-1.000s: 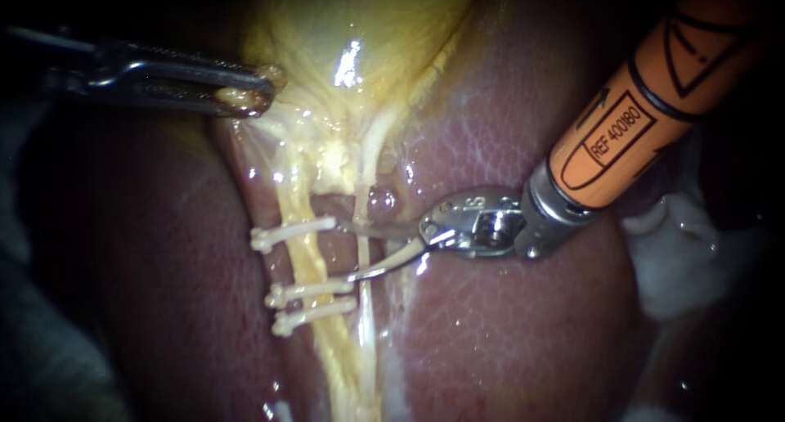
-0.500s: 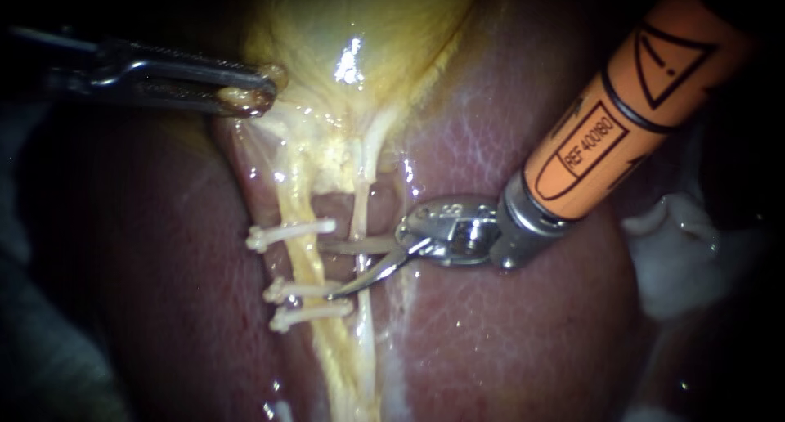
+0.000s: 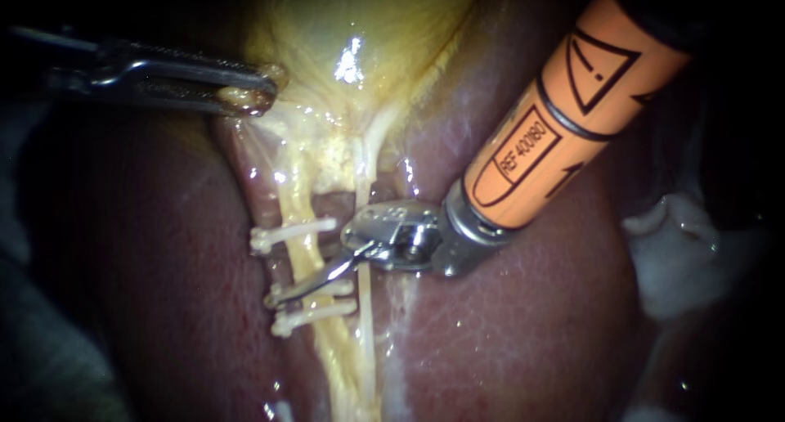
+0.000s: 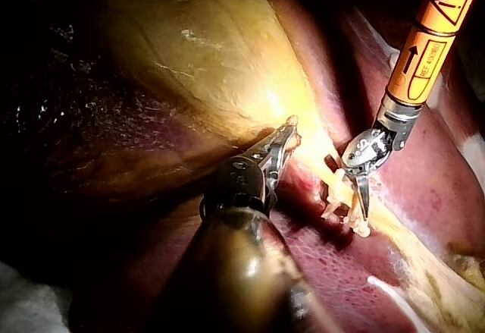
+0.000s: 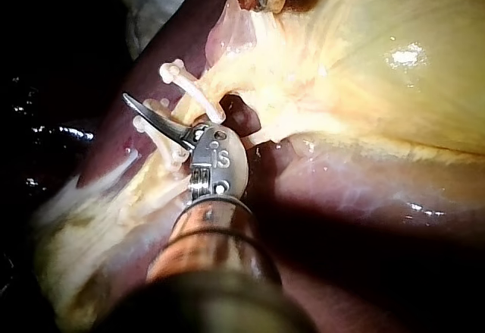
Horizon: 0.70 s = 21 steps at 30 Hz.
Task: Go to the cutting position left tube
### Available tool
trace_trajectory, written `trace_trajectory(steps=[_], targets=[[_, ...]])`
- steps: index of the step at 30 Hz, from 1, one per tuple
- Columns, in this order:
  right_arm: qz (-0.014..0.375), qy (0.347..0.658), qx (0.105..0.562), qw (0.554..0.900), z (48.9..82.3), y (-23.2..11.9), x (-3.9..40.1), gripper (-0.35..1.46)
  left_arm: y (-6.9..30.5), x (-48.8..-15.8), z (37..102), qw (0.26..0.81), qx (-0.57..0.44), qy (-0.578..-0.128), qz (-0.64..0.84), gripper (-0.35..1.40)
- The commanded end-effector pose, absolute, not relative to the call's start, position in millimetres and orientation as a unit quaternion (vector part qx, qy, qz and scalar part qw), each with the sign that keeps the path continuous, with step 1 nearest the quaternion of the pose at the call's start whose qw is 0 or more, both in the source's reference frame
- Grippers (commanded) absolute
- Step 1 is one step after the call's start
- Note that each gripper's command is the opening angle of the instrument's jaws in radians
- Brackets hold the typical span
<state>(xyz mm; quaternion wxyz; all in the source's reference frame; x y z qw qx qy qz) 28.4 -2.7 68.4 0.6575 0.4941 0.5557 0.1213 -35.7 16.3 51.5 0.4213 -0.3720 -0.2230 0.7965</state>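
The right instrument with the orange-sleeved shaft [image 3: 286, 295] slid leftward, further across the thin pale right tube [image 3: 364, 307] it had been straddling. Its slim metal tip ended up lying across the thicker yellow left tube [image 3: 304, 258], between the upper white clip [image 3: 282, 232] and the two lower white clips [image 3: 319, 311].

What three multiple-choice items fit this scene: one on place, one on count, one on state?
1. Where is the right instrument tip?
A) at the left tube, by the clips
B) far from both tubes
C) out of view

2. How many clips are on the left tube?
A) one
B) three
C) five

3. What are the left instrument jaws doing?
A) open
B) shut, empty
C) shut on the gallbladder

Key:
1A, its blade lies across that tube by the clips.
2B, three white bars cross it.
3C, yellow tissue is pinched between them.
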Motion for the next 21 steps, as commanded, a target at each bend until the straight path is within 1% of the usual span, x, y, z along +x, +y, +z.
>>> trace_trajectory(steps=[1, 6, 15, 21], targets=[[0.122, 0.556, 0.495, 0.657, 68.3, -2.7, 28.6, 1.40, 16.3, -35.7, 51.5, 0.421, -0.372, -0.223, 0.796, -0.35], [0.123, 0.559, 0.497, 0.652, 67.3, -3.0, 29.3, 1.42, 16.3, -35.6, 51.6, 0.421, -0.372, -0.223, 0.796, -0.35], [0.125, 0.570, 0.507, 0.634, 62.9, -3.1, 29.4, 1.42, 16.3, -35.6, 51.5, 0.422, -0.372, -0.222, 0.797, -0.35], [0.123, 0.571, 0.510, 0.631, 61.9, -3.3, 29.6, 1.42, 16.3, -35.5, 51.6, 0.422, -0.372, -0.222, 0.797, -0.35]])
